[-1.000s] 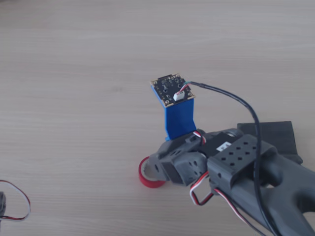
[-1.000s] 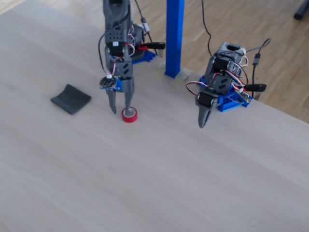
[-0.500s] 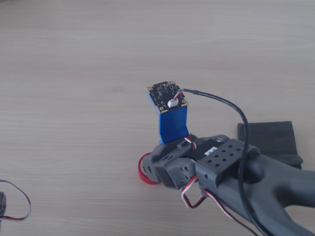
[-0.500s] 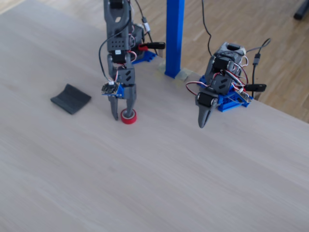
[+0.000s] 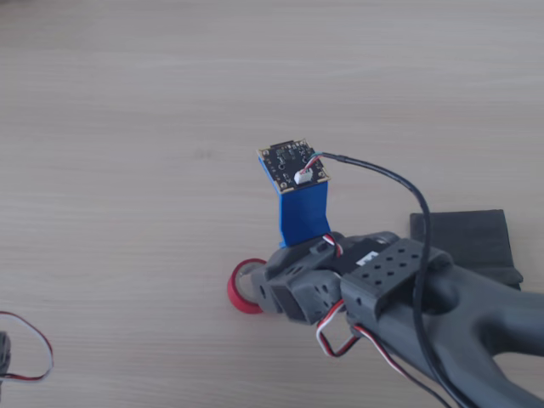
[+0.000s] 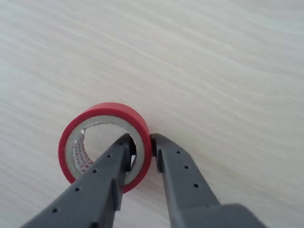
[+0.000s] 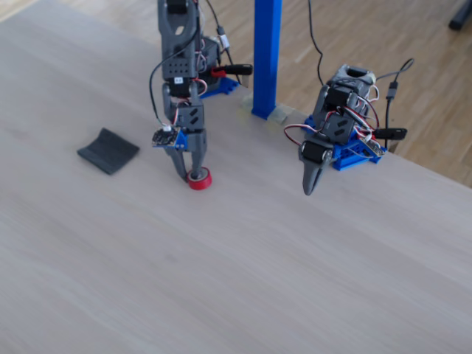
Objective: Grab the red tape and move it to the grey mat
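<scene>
The red tape (image 6: 105,145) lies flat on the pale wooden table (image 6: 213,61), its open core facing up, and the gripper (image 6: 141,140) straddles the roll's wall: in the wrist view one finger reaches down inside the whitish core and the other sits just outside the red rim, with the wall of the roll between them. The jaws stand nearly together with only that wall in the gap, and they appear to be pressing on it, though the wrist view alone cannot confirm how firm the contact is. In the fixed view the tape (image 7: 199,178) rests on the table directly under the arm, and the grey mat (image 7: 108,150) lies well apart to the left of it, slightly farther up the picture. In the other view the mat (image 5: 463,240) shows behind the arm's body while the tape (image 5: 244,287) peeks out at the gripper's tip. The coming move therefore turns on a lift followed by a sideways carry toward the mat.
</scene>
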